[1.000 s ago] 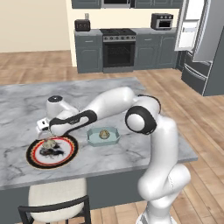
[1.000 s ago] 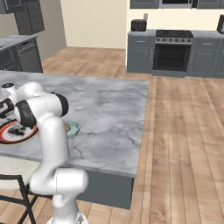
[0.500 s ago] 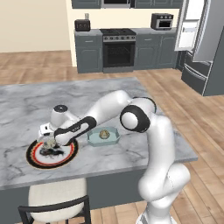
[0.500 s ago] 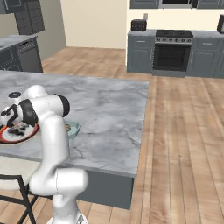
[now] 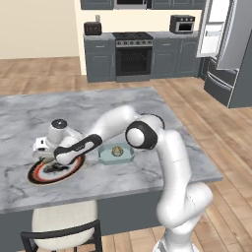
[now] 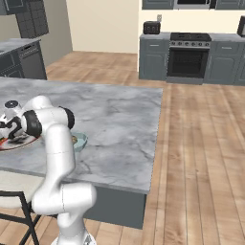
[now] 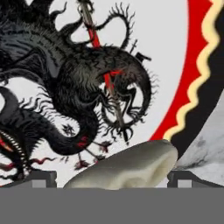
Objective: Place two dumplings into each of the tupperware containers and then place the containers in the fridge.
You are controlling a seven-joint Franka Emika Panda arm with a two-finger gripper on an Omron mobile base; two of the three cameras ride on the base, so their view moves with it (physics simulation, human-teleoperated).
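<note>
My gripper (image 7: 113,177) is open and low over a round plate with a red-and-black rim and a dragon print (image 7: 131,52). A pale tan dumpling (image 7: 131,164) lies on the plate between the two finger tips, close against the right one. In the left base view the gripper (image 5: 48,155) hangs over the plate (image 5: 34,175) at the island's left. To its right stands a translucent blue-green tupperware container (image 5: 105,156) with one dumpling (image 5: 117,150) inside. The fridge (image 5: 235,59) stands at the far right with a door open. The right base view has the gripper (image 6: 5,130) at its left edge.
The grey marble island (image 5: 147,108) ends just in front of the plate, where a white-cushioned chair (image 5: 64,224) is tucked in. Grey cabinets with a black oven (image 5: 132,56) line the back wall. Wooden floor lies between the island and the fridge.
The hand has come down and slightly toward the near edge onto the plate, and its open fingers now stand on either side of a dumpling. The container has not moved.
</note>
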